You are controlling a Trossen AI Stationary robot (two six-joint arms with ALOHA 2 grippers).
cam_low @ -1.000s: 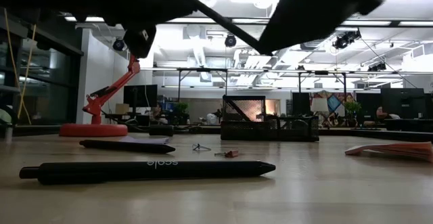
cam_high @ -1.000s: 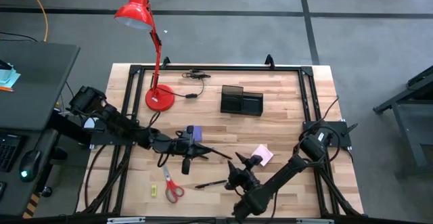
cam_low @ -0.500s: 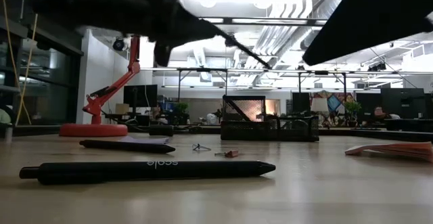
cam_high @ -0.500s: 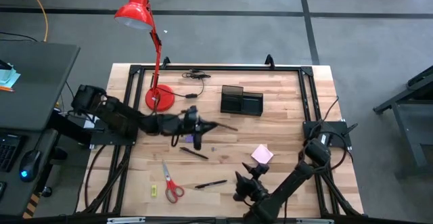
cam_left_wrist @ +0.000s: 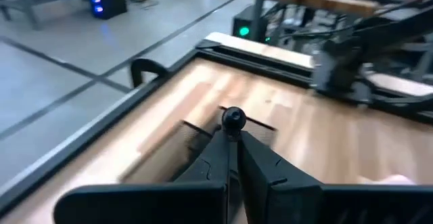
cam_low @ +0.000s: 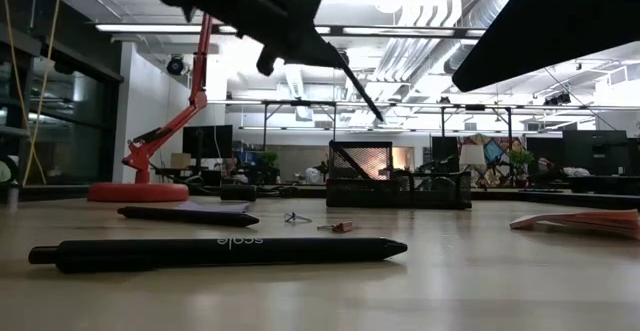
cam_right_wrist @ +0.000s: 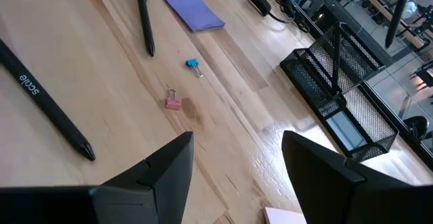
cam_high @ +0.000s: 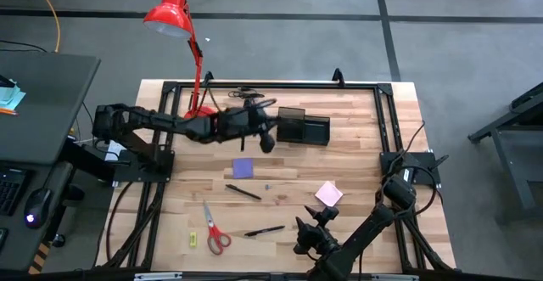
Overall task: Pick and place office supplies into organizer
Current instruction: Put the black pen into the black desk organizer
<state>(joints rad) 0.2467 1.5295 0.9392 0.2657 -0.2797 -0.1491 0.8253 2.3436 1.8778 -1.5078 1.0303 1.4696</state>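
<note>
1. The organizer point(cam_high: 303, 126) sits toward the back of the tabletop point(cam_high: 356, 162), just right of the red lamp's base point(cam_high: 200, 121). It's black mesh with one taller section.
2. Left gripper point(cam_high: 273, 118) is up in the air right at the organizer's left end, fingers point(cam_left_wrist: 223, 156) clenched on a thin black pen point(cam_low: 358, 84). In the low view the pen pokes out tilted, tip down toward the organizer.
3. Right gripper point(cam_right_wrist: 233, 163) hangs near the front edge of the tabletop, fingers spread apart and holding nothing.
4. Purple note pad point(cam_high: 243, 168) lies flat mid-table, with another pen point(cam_high: 243, 192) just in front of it.
5. Pink note pad point(cam_high: 328, 193) is off to the right of those.
6. Red-handled scissors point(cam_high: 215, 232) lie front left, with a tiny yellow-green piece point(cam_high: 193, 239) beside them and a third pen point(cam_high: 265, 230) to their right.
7. Two small binder clips, one blue point(cam_right_wrist: 193, 65) and one pink point(cam_right_wrist: 172, 101), sit near the purple pad.
</note>
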